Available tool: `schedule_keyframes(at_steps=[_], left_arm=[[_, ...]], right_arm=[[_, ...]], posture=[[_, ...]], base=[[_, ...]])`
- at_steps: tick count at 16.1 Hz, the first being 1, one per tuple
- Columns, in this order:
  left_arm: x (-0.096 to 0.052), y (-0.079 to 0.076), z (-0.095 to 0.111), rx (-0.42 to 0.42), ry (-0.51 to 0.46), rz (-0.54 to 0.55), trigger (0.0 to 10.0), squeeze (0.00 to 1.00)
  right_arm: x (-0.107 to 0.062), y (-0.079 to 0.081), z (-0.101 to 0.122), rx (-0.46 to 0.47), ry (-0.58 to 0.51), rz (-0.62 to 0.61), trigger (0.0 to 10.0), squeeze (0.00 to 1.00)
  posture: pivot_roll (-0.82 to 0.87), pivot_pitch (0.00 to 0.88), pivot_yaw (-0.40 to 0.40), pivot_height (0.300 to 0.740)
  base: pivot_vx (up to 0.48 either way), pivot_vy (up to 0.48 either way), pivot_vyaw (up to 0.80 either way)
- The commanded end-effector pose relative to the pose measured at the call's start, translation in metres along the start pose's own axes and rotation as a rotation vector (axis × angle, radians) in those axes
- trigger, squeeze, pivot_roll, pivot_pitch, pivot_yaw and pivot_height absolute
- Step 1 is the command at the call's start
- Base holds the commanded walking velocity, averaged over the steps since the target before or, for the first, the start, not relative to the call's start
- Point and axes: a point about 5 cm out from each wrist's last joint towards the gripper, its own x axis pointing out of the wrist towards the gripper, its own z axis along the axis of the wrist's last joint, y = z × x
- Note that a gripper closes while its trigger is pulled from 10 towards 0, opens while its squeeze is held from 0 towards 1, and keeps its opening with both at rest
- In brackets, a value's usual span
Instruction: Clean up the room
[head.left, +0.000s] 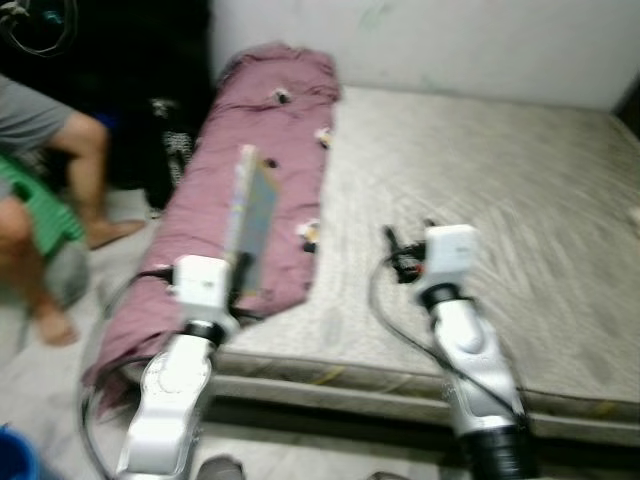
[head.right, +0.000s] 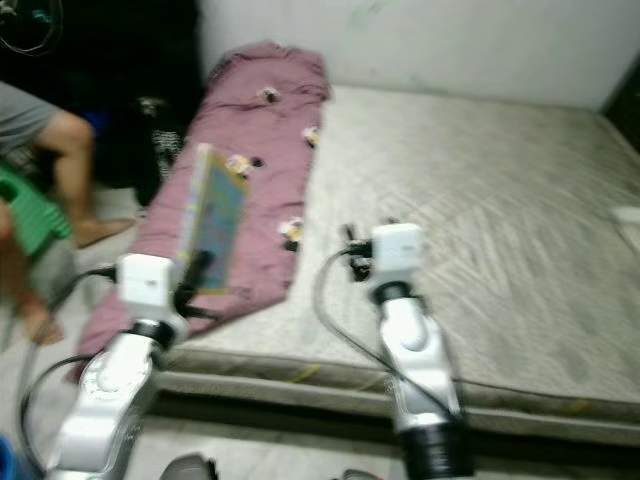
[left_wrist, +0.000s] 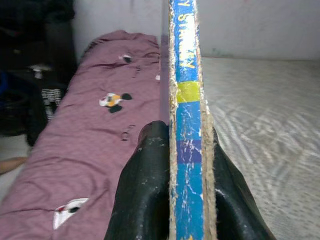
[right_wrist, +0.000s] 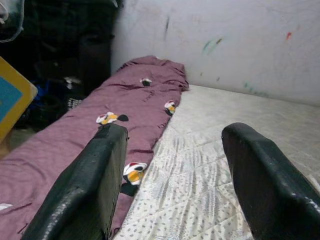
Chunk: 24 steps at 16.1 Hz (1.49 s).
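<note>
My left gripper (head.left: 241, 268) is shut on a thin, worn book (head.left: 252, 212) with a blue and yellow spine (left_wrist: 187, 125), held upright on edge above the mauve blanket (head.left: 250, 150). The blanket lies along the left side of the grey mattress (head.left: 500, 190) and carries small cartoon prints. My right gripper (head.left: 400, 262) hovers open over the mattress near its front, with nothing between its black fingers (right_wrist: 95, 185). In the right wrist view a corner of the book (right_wrist: 12, 100) shows beside the blanket (right_wrist: 100, 130).
A person sits at the left on a green stool (head.left: 40, 210), bare legs (head.left: 85, 170) on the floor. Dark bags and clothes (head.left: 150, 100) are piled behind the blanket's head end. A white wall (head.left: 420, 40) backs the mattress.
</note>
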Motion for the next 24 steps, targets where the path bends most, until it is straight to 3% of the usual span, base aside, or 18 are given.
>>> schedule_keyframes(at_steps=[1,21,24], left_arm=[[0.0032,-0.0082,0.0108,-0.009,-0.052,-0.025,10.0,0.00],[0.0056,-0.0121,0.0104,-0.031,-0.058,-0.014,10.0,0.00],[0.0075,-0.0114,0.0141,-0.033,-0.081,-0.007,10.0,0.00]], right_arm=[[0.0002,-0.0108,0.0027,-0.014,-0.001,-0.027,10.0,0.00],[0.0017,-0.0136,0.0048,-0.028,0.013,-0.020,10.0,0.00],[0.0038,-0.0136,0.0053,-0.029,0.015,-0.021,10.0,0.00]], posture=[[-0.07,0.000,-0.034,0.740],[-0.08,0.000,-0.058,0.740],[-0.08,0.000,-0.063,0.740]], base=[[0.000,-0.319,0.00],[0.000,-0.315,0.00],[0.000,0.000,0.00]])
